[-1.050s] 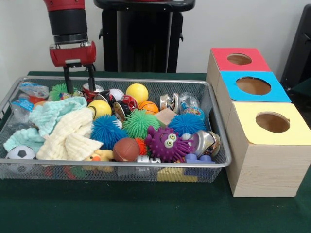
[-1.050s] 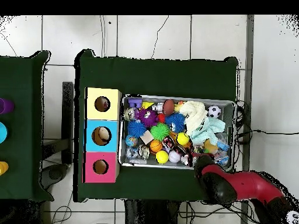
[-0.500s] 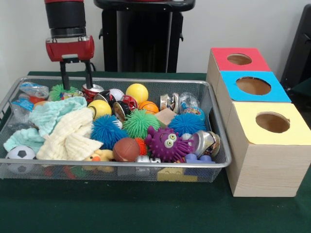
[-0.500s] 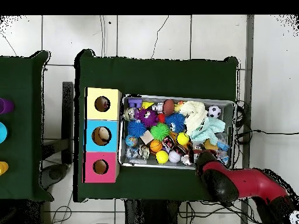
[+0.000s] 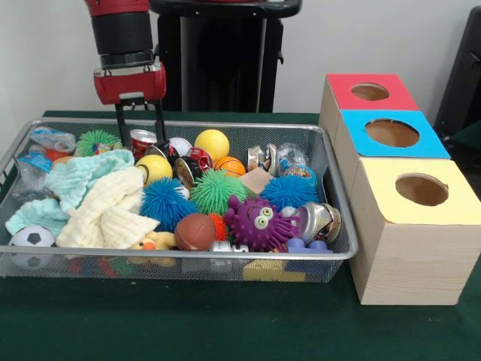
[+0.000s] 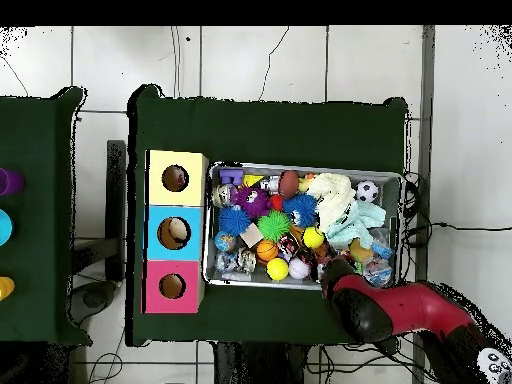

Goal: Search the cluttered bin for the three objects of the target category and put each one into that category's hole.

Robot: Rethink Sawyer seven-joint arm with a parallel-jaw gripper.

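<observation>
Table: dark green cloth (image 5: 188, 323), white wall behind.
Bin: silver wire-mesh basket (image 5: 342, 226) crammed with balls, spiky toys, cloths.
Boxes: wooden, red (image 5: 370, 92), blue (image 5: 392, 133), yellow (image 5: 422, 189) holes.
Claw: black-fingered gripper (image 5: 140, 141) spread wide, empty, over a red can (image 5: 141, 139).

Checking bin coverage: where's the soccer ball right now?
Front view: the soccer ball sits in the wire bin's near left corner, beside the pale cloths. The claw is at the far side.

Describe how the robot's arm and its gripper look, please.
The arm is a thick round tube, red above and black below, with a thin silver ring at its end. Under it sits a red block, and the gripper has two thin, straight black fingers.
</observation>
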